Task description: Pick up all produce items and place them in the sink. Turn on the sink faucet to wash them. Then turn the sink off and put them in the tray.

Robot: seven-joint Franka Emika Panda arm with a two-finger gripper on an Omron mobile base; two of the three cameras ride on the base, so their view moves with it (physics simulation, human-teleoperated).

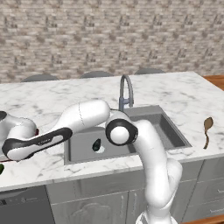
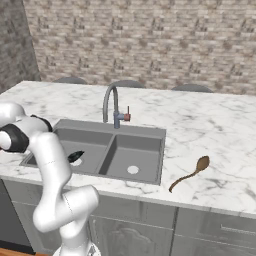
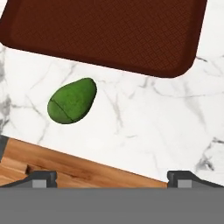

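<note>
1. Left base view: white arm (image 1: 83, 118) rises from the lower right, bends at a dark joint in front of the sink (image 1: 170, 131), and reaches far left over the marble counter (image 1: 183, 94), its hand running off the left edge.
2. Same view: dark blackish-green item (image 1: 96, 145) lies in the left basin beside a pale drain. The grey gooseneck faucet (image 1: 125, 92) stands behind the sink at its middle. A sliver of bright green (image 1: 1, 169) shows at the left edge on the near counter. A brown wooden spoon (image 1: 207, 130) lies on the counter right of the sink.
3. Right base view: the arm stands at the near left, partly in front of the left basin. The dark item (image 2: 75, 156) lies in that basin, just beside the arm. The right basin (image 2: 135, 155) shows its round pale drain. The faucet (image 2: 111, 102) arches toward the left basin, and the spoon (image 2: 190, 174) lies well apart to the right.
4. Hand view: the gripper (image 3: 111, 177) looks down on the counter with its two dark tips spread wide at the bottom edge, nothing between them.
5. Same view: bright green produce item (image 3: 72, 100), oval here, rests on the marble, just beside the rim of the reddish-brown tray (image 3: 105, 30) and apart from it. Brown wood flooring (image 3: 65, 168) shows beyond the counter edge.
</note>
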